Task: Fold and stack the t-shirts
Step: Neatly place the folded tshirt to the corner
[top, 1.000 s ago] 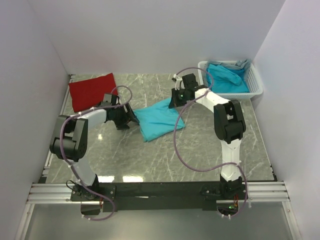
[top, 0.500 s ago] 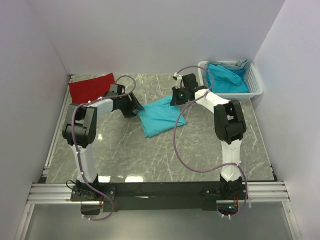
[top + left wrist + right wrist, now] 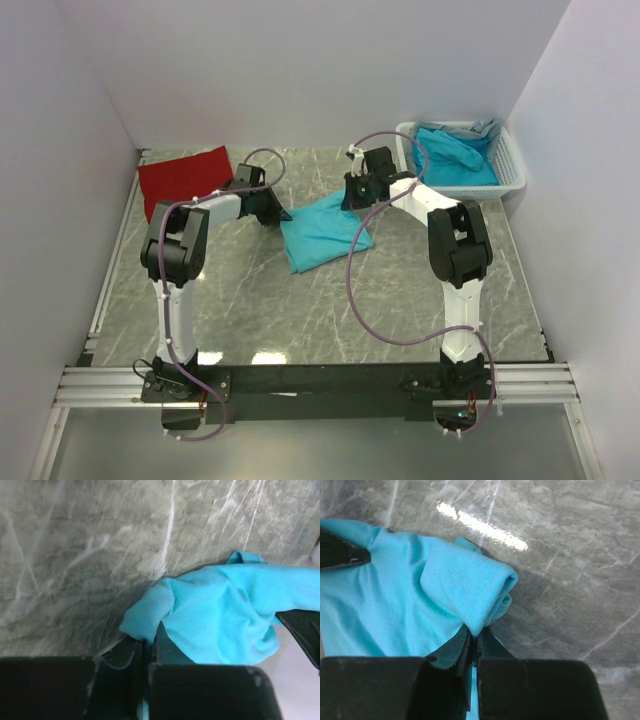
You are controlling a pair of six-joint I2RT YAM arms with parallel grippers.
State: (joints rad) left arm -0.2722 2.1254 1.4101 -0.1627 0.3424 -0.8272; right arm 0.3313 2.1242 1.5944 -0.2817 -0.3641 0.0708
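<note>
Grip: left hand (image 3: 148, 641) pinched the far-left corner of the turquoise t-shirt (image 3: 322, 232) | right hand (image 3: 475, 639) pressed together on its far edge | shirt lay crumpled mid-worktop (image 3: 330, 310) | red t-shirt (image 3: 183, 178) folded at far left | turquoise shirts (image 3: 455, 158) heaped in white basket (image 3: 512, 172), far right

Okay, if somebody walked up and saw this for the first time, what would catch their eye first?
A turquoise cloth t-shirt lies in the middle of the grey marbled table, pinched at opposite ends by the left tool and the right tool, both shut on it. Then comes the folded red cloth shirt at the far left, and the white slatted plastic basket holding more turquoise cloth at the far right.
</note>
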